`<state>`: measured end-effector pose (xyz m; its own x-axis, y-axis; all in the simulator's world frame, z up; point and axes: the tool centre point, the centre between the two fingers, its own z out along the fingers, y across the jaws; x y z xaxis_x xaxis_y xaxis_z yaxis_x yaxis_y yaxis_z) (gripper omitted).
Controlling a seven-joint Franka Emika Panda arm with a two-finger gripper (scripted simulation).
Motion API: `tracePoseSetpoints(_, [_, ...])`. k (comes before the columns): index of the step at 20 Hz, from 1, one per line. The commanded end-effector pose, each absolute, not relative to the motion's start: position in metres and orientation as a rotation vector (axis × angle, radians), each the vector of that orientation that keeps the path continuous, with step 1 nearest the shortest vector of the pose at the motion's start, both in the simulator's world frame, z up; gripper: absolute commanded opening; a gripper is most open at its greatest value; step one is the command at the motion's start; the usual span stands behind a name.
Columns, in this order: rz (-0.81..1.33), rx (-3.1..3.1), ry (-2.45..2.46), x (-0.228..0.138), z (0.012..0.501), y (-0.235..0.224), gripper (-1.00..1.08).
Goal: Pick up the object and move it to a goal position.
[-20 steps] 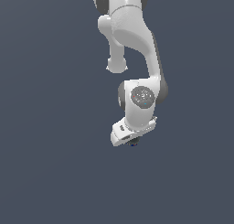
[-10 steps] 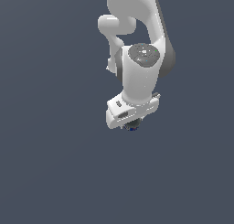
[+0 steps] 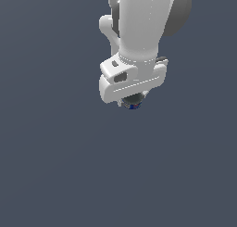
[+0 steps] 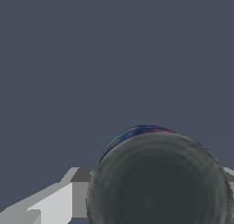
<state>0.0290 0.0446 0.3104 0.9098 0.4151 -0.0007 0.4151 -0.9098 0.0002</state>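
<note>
Plain grey-blue backdrop everywhere; the gripper [image 3: 133, 102] hides most of the dark object [image 3: 134, 101], fingers' state unclear

we see no real room here, only a bare simulated space: a flat, even slate-grey backdrop [image 3: 51, 166] fills both views with no walls or furniture, and the smooth white arm [image 3: 139, 31] looks plainly computer-rendered.
</note>
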Motion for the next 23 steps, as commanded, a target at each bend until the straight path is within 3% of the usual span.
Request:
tracePoseSetpoints(1, [0.000, 3.070, 0.668, 0.023, 0.340, 0.041, -1.00])
tracePoseSetpoints(12, [0.000, 3.070, 0.667, 0.009, 0.439, 0.029, -1.00])
tracePoseSetpoints(23, [0.000, 3.070, 0.667, 0.006, 0.469, 0.026, -1.00])
